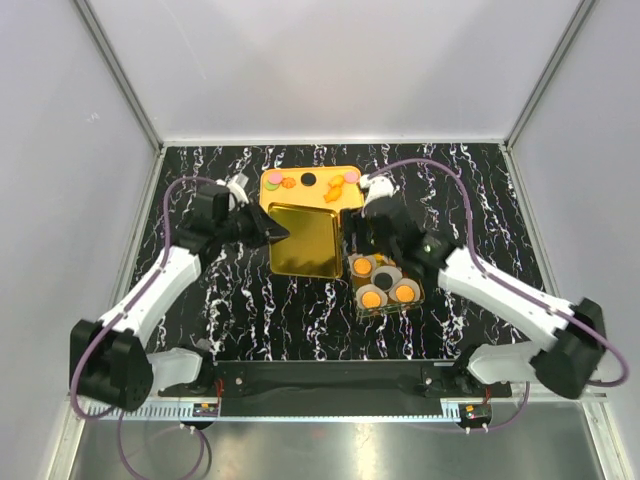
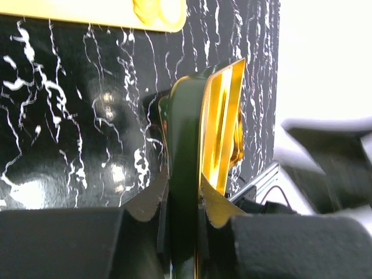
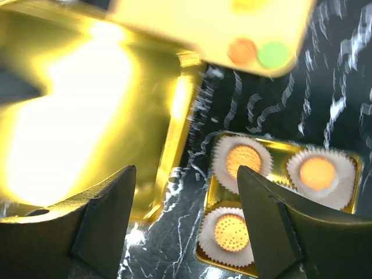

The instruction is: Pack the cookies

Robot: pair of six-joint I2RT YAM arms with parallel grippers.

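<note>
1. Got the left gripper clenched tight on the thin edge of the gold lid, with the sheet held roughly flat and running straight out from between the pads.
2. Got the right gripper released, jaws spread wide with nothing between them.
3. Spotting packed cookies just past the right fingertips: orange discs, each nested in a white paper cup, all down inside the gold box.
4. Spotting loose cookies farther out beyond both sets of fingers, lying flat and apart on the yellow tray: pink, orange, black and green.
5. Judging those discs light, stiff and probably brittle, with almost no height to grab.
6. Best to take one across its rim with the very fingertips, coming straight down and squeezing gently. Too much bite would likely crack it or flick it away.
7. Calling the lid light, rigid and slick. Seen from the right wrist, sits left of the right fingers, just beside the box, with a strip of marble table between.
8. Worth keeping that edge grip deep, since thin polished metal could swivel between the pads.
</note>
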